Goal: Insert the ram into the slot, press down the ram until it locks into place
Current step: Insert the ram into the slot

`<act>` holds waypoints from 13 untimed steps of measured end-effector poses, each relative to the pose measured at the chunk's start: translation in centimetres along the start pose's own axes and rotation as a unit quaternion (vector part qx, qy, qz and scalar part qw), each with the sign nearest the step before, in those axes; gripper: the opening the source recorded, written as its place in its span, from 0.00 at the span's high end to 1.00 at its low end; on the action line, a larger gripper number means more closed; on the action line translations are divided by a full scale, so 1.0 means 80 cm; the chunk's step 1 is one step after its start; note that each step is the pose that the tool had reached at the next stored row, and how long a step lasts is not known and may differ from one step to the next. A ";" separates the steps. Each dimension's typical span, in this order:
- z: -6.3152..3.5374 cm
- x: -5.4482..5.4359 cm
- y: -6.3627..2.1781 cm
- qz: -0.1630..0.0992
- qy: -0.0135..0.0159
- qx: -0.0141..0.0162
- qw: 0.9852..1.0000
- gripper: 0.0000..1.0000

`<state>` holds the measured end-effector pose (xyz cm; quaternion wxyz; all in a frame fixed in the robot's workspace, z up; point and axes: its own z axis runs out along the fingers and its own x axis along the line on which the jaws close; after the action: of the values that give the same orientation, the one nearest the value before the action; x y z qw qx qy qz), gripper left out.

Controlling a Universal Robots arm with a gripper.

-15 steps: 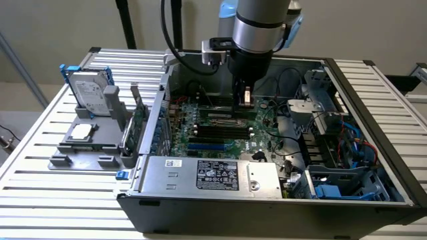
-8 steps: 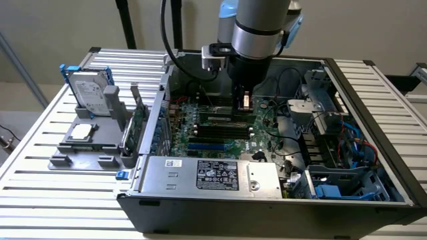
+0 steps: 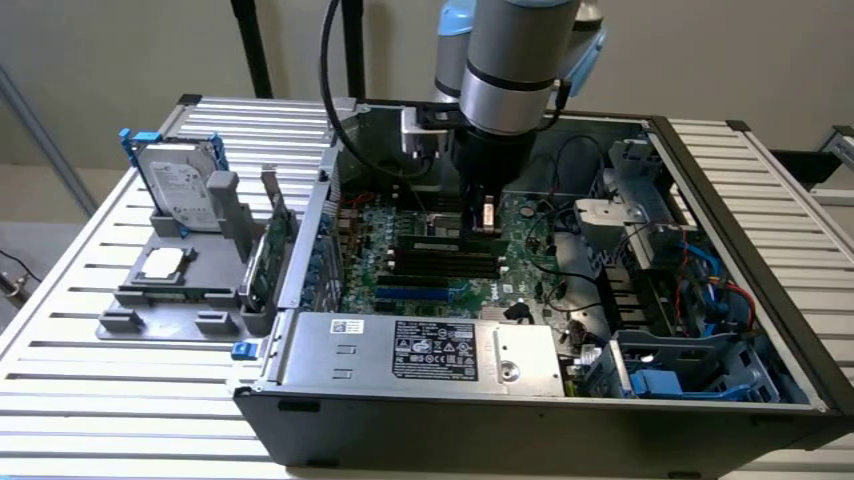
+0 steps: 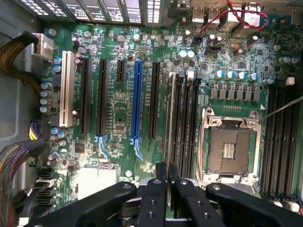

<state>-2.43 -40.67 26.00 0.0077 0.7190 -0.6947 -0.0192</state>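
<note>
The ram (image 4: pixel 170 118) appears edge-on as a thin pale-green strip, and my gripper (image 4: pixel 167 170) is shut on its near end. It lies lengthwise along the outermost slot (image 4: pixel 176 123) of a black group next to the square silver processor socket (image 4: pixel 232 146). Whether the stick is seated in that slot I cannot tell. In the exterior view my gripper (image 3: pixel 487 222) reaches down into the open computer case, just above the black slots (image 3: pixel 441 262) in the middle of the green motherboard.
A bright blue socket (image 4: pixel 138 101) and shorter black card sockets lie beside the slots. More black slots (image 4: pixel 279 142) sit beyond the processor socket. Outside the case, a grey holder (image 3: pixel 174 290) carries a hard drive (image 3: pixel 187 190) and an expansion card (image 3: pixel 274 250). The power supply (image 3: pixel 427 350) fills the case's front.
</note>
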 end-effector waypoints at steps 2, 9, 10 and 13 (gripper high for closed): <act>0.005 0.000 0.002 0.000 0.000 0.000 1.000 0.87; 0.021 -0.001 0.003 0.001 0.000 0.000 1.000 0.87; 0.023 -0.001 0.003 0.001 0.000 0.000 1.000 0.87; 0.023 -0.001 0.003 0.001 0.000 0.000 1.000 0.87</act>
<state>-2.71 -40.55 24.13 0.0077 0.7182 -0.6955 -0.0192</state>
